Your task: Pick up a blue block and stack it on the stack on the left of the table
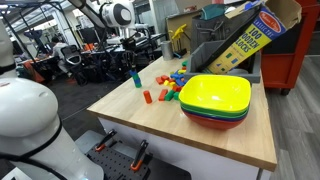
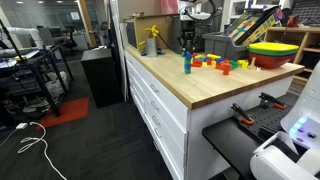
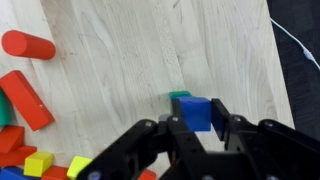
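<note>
In the wrist view my gripper (image 3: 196, 116) is shut on the blue block (image 3: 197, 110), which sits directly over the dark-green stack (image 3: 179, 96); only the stack's top edge shows behind the block. I cannot tell whether block and stack touch. In both exterior views the gripper (image 1: 133, 62) (image 2: 187, 44) hangs straight above the narrow upright stack (image 1: 135, 80) (image 2: 186, 64), near one end of the light wood table (image 1: 130, 118) (image 2: 190, 92).
Loose red, orange and yellow blocks (image 1: 170, 90) (image 2: 220, 64) lie beside the stack, and a red cylinder (image 3: 28, 44) nearby. Stacked yellow, green and red bowls (image 1: 215, 98) (image 2: 272, 50) stand further along. A tilted blocks box (image 1: 245, 45) stands at the back.
</note>
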Robot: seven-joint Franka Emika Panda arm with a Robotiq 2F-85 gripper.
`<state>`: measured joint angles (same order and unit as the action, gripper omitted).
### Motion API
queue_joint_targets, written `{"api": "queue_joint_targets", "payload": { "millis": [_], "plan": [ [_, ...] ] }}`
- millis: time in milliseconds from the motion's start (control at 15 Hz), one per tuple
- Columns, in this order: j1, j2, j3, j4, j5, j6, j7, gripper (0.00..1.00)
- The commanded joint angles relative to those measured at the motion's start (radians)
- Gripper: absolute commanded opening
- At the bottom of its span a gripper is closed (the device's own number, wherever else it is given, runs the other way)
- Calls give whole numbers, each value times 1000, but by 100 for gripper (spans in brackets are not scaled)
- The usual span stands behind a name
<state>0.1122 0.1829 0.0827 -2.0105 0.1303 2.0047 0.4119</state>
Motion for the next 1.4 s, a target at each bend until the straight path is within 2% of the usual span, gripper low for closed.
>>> {"api": "queue_joint_targets", "payload": {
  "millis": [0,933,1000,1067,1200,1333],
  "plan": [
    [-4,11,-7,24,1,-5,-38,8],
    [-6,25,-9,36,-4,-7,-66,8],
    [-5,25,-9,37,-5,-8,-64,21],
    [-5,26,-9,38,-4,-10,-63,58],
    [-5,26,-9,38,-3,-12,-63,66],
    [-5,26,-9,37,-1,-13,-63,81]
  ]
}}
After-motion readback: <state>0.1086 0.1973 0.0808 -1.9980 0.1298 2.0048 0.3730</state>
